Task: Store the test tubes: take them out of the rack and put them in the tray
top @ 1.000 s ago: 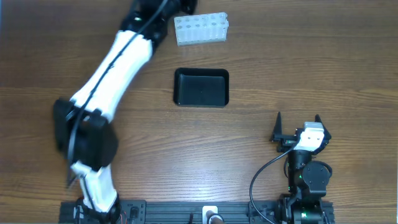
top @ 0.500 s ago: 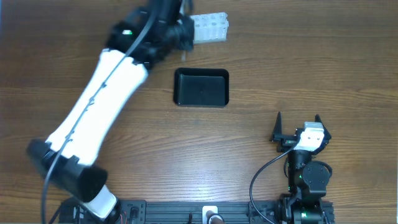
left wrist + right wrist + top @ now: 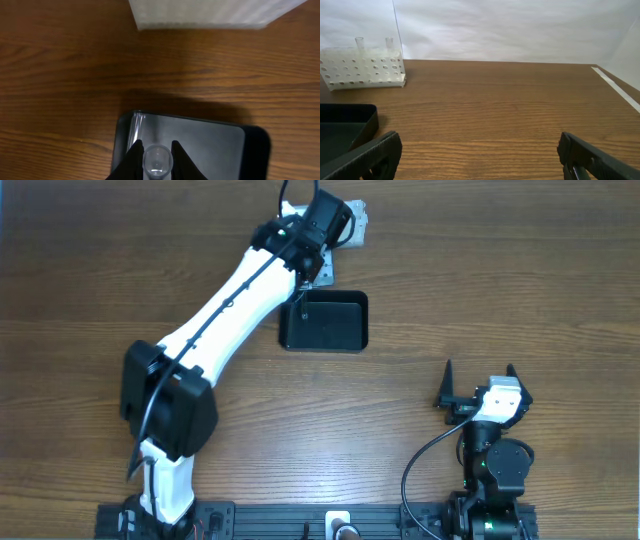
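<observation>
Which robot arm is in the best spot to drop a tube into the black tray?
Left. The left gripper is shut on a test tube right above the tray; the right gripper sits open, far off by its base.

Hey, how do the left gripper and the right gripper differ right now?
The left gripper has its jaws shut on a test tube; the right gripper has its jaws open and holds nothing. The left gripper is over the black tray; the right gripper is over bare table near its base. Both are the same dark two-finger type.
</observation>
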### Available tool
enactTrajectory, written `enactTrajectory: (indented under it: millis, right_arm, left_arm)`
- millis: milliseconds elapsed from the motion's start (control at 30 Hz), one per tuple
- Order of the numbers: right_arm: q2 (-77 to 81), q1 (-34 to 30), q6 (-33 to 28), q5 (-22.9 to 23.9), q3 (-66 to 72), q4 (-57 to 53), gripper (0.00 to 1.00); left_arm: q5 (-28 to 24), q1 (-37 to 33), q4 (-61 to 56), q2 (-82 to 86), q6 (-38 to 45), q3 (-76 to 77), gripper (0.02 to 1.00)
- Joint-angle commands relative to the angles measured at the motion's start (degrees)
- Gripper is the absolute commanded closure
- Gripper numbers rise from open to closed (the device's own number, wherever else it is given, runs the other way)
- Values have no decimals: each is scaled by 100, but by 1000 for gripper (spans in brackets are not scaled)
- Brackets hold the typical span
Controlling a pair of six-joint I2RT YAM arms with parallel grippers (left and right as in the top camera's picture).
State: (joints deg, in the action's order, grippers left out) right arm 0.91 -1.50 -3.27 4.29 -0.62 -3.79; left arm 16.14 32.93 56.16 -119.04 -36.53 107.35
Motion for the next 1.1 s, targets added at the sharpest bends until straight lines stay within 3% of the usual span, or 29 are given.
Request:
enactTrajectory:
  millis: [33, 600, 867, 1100]
  right_arm:
    - [-59, -13, -26, 63, 33, -11, 9]
    - [-59, -13, -26, 66, 33, -11, 9]
    - [-59, -13, -26, 66, 33, -11, 9]
    - [-59, -13, -26, 66, 33, -11, 7]
  left_arm:
    - [107, -22, -157, -417, -166, -46, 952]
    - [-26, -24, -273, -1003, -122, -46, 952]
    - [-334, -7, -101, -1064, -122, -46, 947]
    - [-345, 9, -81, -1064, -120, -46, 890]
